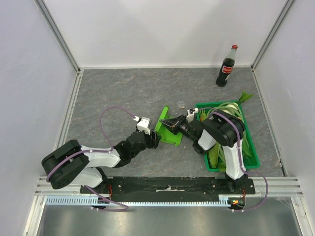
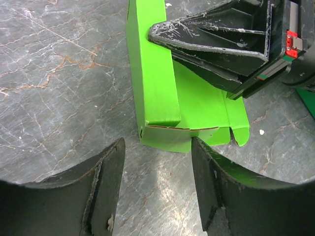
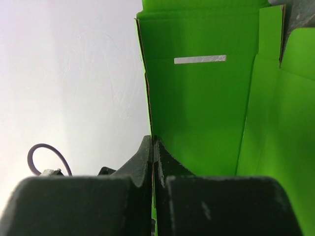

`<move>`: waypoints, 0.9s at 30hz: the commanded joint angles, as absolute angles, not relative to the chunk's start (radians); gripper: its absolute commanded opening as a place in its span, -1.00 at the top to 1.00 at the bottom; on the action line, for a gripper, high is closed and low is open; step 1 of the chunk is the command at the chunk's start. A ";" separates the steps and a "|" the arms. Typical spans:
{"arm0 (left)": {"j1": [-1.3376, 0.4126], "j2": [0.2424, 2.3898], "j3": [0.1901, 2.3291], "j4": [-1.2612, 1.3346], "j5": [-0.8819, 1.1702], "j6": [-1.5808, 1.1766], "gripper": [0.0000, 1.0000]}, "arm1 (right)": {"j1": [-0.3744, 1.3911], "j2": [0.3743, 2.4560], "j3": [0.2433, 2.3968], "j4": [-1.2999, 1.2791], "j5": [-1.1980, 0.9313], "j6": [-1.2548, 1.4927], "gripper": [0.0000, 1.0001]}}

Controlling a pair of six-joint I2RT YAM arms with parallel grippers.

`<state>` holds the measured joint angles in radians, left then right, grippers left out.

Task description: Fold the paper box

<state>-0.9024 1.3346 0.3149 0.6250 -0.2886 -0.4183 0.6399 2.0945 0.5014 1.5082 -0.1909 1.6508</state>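
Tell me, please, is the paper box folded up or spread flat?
Partly folded: the paper box has one wall upright in the right gripper, the rest spread.

Matt thin-card paper box (image 2: 156,73); smooth marbled table (image 2: 59,73)

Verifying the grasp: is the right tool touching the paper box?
Touching. The right wrist view shows the right tool shut on the paper box, a card wall pinched between its fingers.

Lime-green paper box (image 2: 157,73), grey marbled table (image 2: 59,73) with rust-brown veins, green crate (image 1: 250,140), red-capped dark bottle (image 1: 225,69).
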 commanded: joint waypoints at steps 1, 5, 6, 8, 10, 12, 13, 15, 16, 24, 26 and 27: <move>-0.914 1.390 0.333 0.801 -0.480 -0.453 -0.24 | 0.653 2.187 0.408 1.713 -0.134 1.646 1.00; -0.948 1.425 0.353 0.851 -0.583 -0.416 -0.22 | 0.666 2.189 0.385 1.713 -0.115 1.641 1.00; -0.954 1.440 0.360 0.850 -0.598 -0.408 -0.21 | 0.666 2.192 0.380 1.713 -0.114 1.641 1.00; -0.977 1.453 0.382 0.848 -0.673 -0.400 -0.21 | 0.670 2.198 0.374 1.721 -0.107 1.640 1.00; -0.991 1.479 0.405 0.833 -0.721 -0.411 -0.20 | 0.676 2.203 0.371 1.724 -0.100 1.643 1.00; -0.999 1.499 0.420 0.827 -0.782 -0.417 -0.17 | 0.683 2.209 0.374 1.726 -0.098 1.647 1.00; -1.014 1.505 0.428 0.824 -0.813 -0.422 -0.12 | 0.684 2.209 0.376 1.726 -0.100 1.651 1.00; -1.022 1.511 0.433 0.831 -0.851 -0.425 -0.08 | 0.687 2.206 0.379 1.726 -0.100 1.654 1.00; -1.028 1.512 0.439 0.833 -0.860 -0.426 0.01 | 0.689 2.204 0.379 1.723 -0.098 1.654 1.00; -1.032 1.554 0.544 0.608 -0.926 -0.485 -0.18 | 0.701 2.210 0.379 1.706 -0.094 1.657 1.00; -1.032 1.562 0.566 0.572 -0.954 -0.529 -0.21 | 0.703 2.204 0.377 1.707 -0.094 1.658 1.00; -1.032 1.568 0.569 0.563 -0.963 -0.535 -0.21 | 0.703 2.204 0.377 1.707 -0.091 1.658 1.00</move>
<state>-1.0664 1.5406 0.4995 0.6056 -0.7216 -0.4545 0.6689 2.0979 0.4767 1.5173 -0.0490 1.6894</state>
